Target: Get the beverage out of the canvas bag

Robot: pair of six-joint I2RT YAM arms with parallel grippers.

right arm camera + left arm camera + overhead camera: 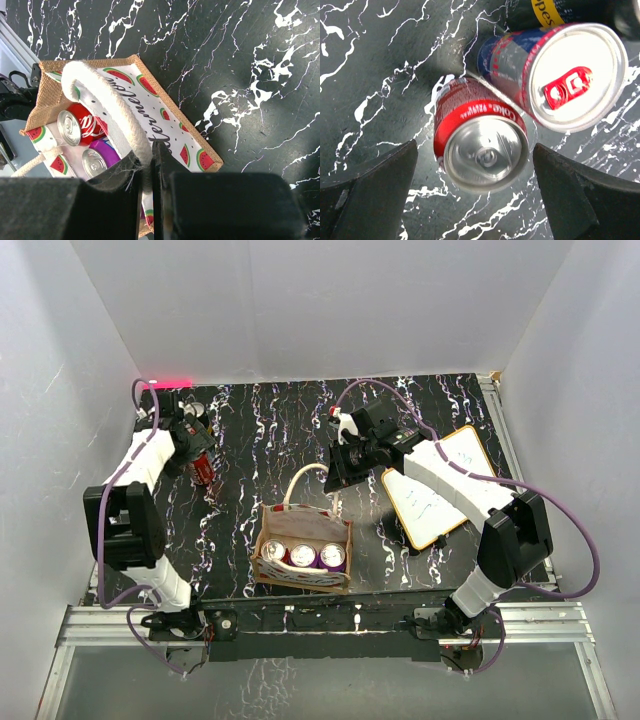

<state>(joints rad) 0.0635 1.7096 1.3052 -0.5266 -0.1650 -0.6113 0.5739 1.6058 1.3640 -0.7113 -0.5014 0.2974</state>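
Right claw [146, 167] clamped on cream handle [107, 102] of canvas bag [297, 579]; left claw [475, 172] apart, straddling red Coke can [480, 135] — not touching

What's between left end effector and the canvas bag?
Top view: just bare marbled table between left end effector and canvas bag; the Coke can sits at the end effector itself.

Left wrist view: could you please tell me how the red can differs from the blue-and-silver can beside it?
The red can has a silver pull tab; the blue-and-silver can has a red one. The red can stands between the open fingers of the left gripper; the blue-and-silver can stands just outside that gap. Both are upright on the table, lids facing the camera.
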